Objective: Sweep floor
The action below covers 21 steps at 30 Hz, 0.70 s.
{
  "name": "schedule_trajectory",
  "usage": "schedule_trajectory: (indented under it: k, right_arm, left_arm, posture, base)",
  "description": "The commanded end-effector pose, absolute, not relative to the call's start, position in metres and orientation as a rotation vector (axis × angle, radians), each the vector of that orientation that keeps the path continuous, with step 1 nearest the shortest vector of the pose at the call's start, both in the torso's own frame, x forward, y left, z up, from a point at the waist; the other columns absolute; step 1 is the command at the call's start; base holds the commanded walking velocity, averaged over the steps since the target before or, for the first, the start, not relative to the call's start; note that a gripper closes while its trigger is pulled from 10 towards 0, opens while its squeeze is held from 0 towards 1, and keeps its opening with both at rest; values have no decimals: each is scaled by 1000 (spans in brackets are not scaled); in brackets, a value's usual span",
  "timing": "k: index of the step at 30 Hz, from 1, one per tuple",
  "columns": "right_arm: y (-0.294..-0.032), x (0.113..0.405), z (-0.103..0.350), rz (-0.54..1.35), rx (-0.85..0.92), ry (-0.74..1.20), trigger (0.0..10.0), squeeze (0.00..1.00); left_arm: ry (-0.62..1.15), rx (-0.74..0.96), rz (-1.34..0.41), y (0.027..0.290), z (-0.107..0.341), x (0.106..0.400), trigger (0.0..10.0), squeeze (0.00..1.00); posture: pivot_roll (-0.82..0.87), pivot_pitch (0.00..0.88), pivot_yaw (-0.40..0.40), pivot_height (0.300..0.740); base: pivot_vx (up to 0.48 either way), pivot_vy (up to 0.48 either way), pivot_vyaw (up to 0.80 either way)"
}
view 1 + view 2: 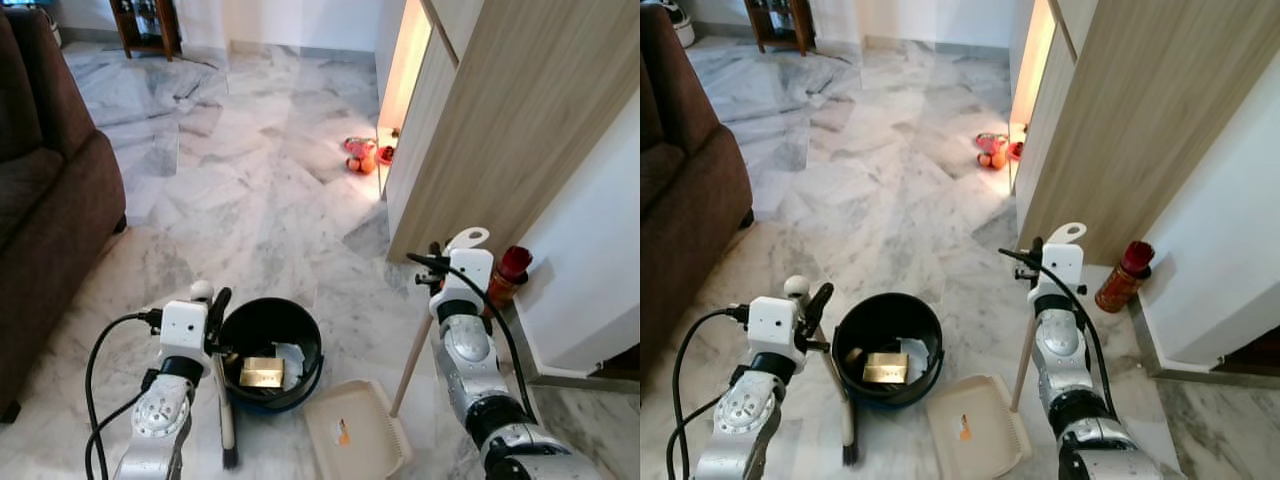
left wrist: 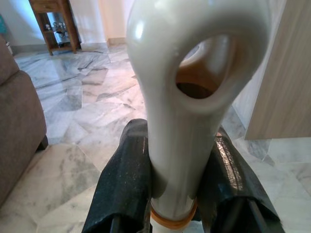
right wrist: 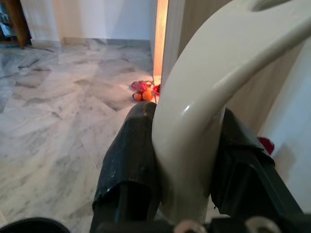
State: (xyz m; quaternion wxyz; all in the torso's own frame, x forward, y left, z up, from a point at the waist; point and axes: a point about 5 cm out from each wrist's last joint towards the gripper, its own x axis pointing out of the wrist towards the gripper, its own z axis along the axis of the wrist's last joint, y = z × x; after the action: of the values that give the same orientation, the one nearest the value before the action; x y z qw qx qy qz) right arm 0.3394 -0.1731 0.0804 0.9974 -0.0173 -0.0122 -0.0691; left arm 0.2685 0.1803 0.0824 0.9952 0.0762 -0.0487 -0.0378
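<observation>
Currently: both tools gripped, bin parked between them — spill risk

Left gripper [image 1: 215,318] has its fingers [image 2: 124,191] clamped on the cream plastic broom handle [image 2: 187,116]; the dark bristle end [image 1: 229,456] touches the white-grey marble floor [image 1: 240,170] at roughly 6 o'clock in the head view.

Right gripper [image 1: 440,272] has its fingers [image 3: 131,155] clamped on the cream long-handled dustpan grip [image 3: 204,111]. The pale wooden shaft [image 1: 410,362] slants down to the beige plastic dustpan tray [image 1: 355,435] lying flat at about 5 o'clock.

Round black plastic bin [image 1: 270,352] sits between broom and tray, just beside both, holding a gold-coloured box [image 1: 261,372] and some white scraps.

Surroundings: brown fabric sofa [image 1: 45,190] at 9 o'clock, light wood cabinet panel [image 1: 500,130] at 2 o'clock, red-capped bottle [image 1: 505,275] on the floor at 3 o'clock near the right wrist. Small red-orange clutter [image 1: 360,155] by the lit gap at 12–1 o'clock, well apart from the tools.

My read on risks:
- A broom stroke toward the tray passes the bin; clipping it could tip the contents out.
- Right arm swing could knock the bottle over, given how near it stands.
- Dustpan shaft is tilted; a lifted tray lip would let debris slide under.
- Cable on the left arm hangs loose and could snag the broom.
</observation>
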Motion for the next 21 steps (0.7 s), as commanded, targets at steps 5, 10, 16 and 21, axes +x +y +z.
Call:
schedule_trajectory:
  k: [5,10,16,21]
  right_arm:
    - [-175,342,86,-143,-28,-47,10000,0]
    - [-175,342,85,-143,-27,-48,10000,0]
    - [-175,342,85,-142,-24,-47,10000,0]
    - [-175,342,84,-142,-23,-46,10000,0]
  left_arm:
    - [-129,140,-93,175,88,269,10000,0]
    - [-128,139,-93,174,88,269,10000,0]
    - [-128,139,-94,174,88,269,10000,0]
    - [-128,139,-96,174,87,270,10000,0]
  posture:
    - [52,84,-88,740]
    - [51,81,-88,740]
    - [52,79,-86,740]
    - [52,73,-84,740]
  base:
    - [-255,0,0]
    - [-250,0,0]
    - [-248,0,0]
    - [-246,0,0]
